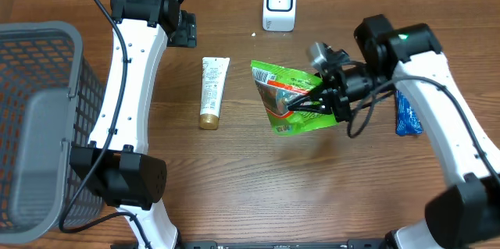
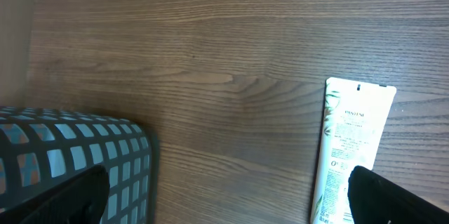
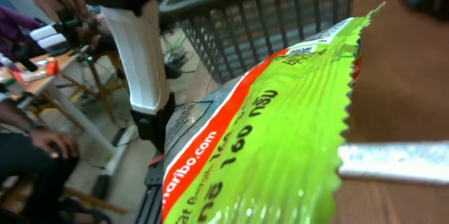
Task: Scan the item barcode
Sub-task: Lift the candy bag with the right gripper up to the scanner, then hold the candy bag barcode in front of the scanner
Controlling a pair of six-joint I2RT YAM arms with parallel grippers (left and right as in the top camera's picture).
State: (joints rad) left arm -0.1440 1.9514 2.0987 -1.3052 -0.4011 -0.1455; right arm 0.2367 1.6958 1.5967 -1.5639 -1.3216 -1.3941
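Two grippers show here, and only one is busy. The right gripper (image 1: 305, 102) is clamped on a green snack bag (image 1: 273, 85), its fingers pinching the bag near its middle so part of the bag hangs out to the gripper's left (the wrist view shows crinkled green film and an orange band). A shadow falls on the wooden table (image 1: 258, 194) just under the bag. Ahead of this gripper and a little to its left, a white barcode scanner (image 1: 280, 4) stands apart from the bag. To the gripper's right, a blue packet (image 1: 406, 115) lies partly under the arm.

The left gripper (image 1: 181, 29) is spread wide and holds nothing; its dark fingers (image 2: 63, 199) sit in the two lower corners of the wrist view. A cream tube (image 1: 212, 91) with a gold cap lies flat between the two grippers, near the bag's left side. A grey mesh basket (image 1: 47, 46) sits to the left of the left gripper.
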